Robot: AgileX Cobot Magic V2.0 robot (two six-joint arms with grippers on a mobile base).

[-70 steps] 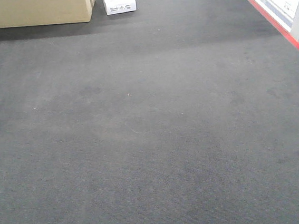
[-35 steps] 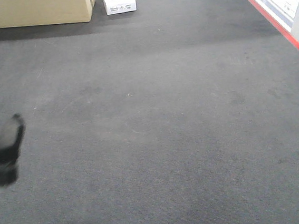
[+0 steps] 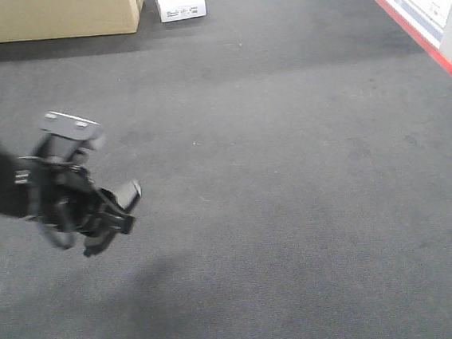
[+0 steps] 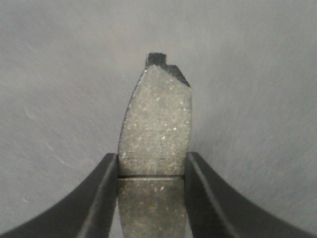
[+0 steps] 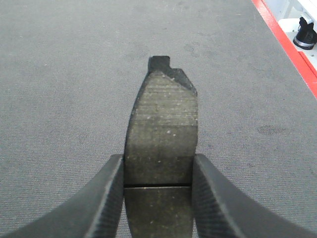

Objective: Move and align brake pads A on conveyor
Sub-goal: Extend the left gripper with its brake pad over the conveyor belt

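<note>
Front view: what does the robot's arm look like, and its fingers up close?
The left gripper is black and chunky, with a grey boxy block on top and looping black cables. Its fingers are black and curved; the right fingers are dark with fine ribs.

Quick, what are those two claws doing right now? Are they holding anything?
Left gripper: closed on a brake pad.
Right gripper: closed on another brake pad.

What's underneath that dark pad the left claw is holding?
Only bare charcoal belt of the conveyor shows around the brake pad clamped in the left gripper. The patch straight beneath the pad is covered by it, so unseen.
</note>
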